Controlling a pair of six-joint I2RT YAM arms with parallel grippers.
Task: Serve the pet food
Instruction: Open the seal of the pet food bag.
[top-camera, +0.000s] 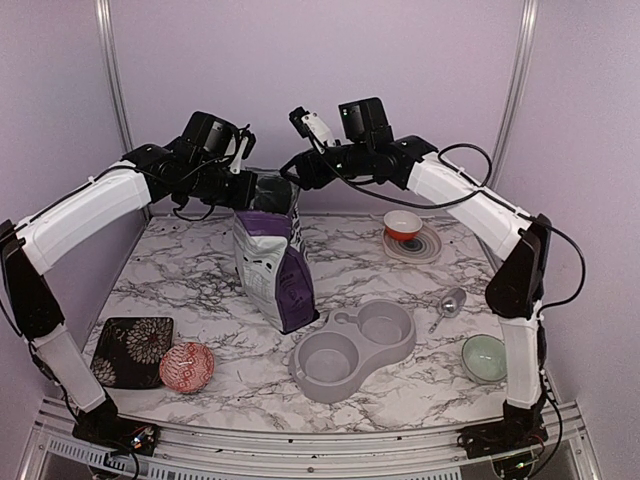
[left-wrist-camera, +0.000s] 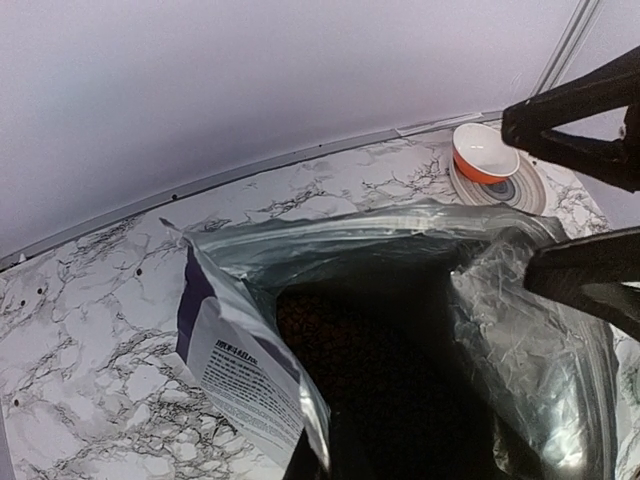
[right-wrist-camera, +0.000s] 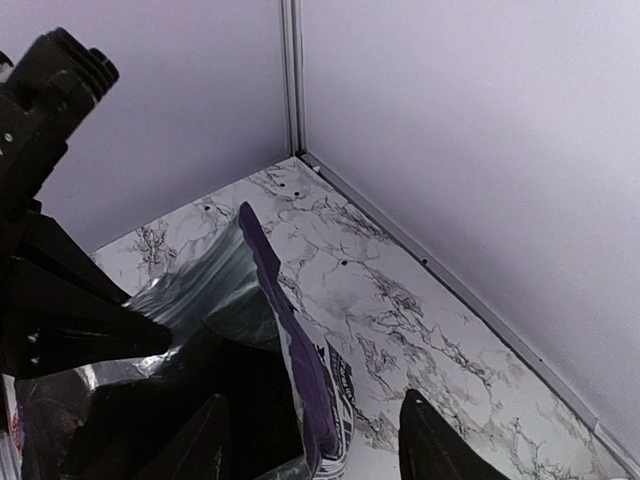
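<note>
Gently now, with left fingers (right-wrist-camera: 110, 335) clamped on one lip of the purple pet-food bag (top-camera: 272, 265) and right fingers (right-wrist-camera: 430, 445) apart astride the opposite lip, close on foil only; spread the mouth slowly; keep bag upright on the bench (top-camera: 200, 290), kibble (left-wrist-camera: 325, 335) lying dark inside.

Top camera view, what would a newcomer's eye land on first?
The purple bag standing mid-table, its top open, with both arms meeting over it: the left gripper pinches its rim, the right gripper open beside it. In front sits the grey double-bowl feeder, empty.
</note>
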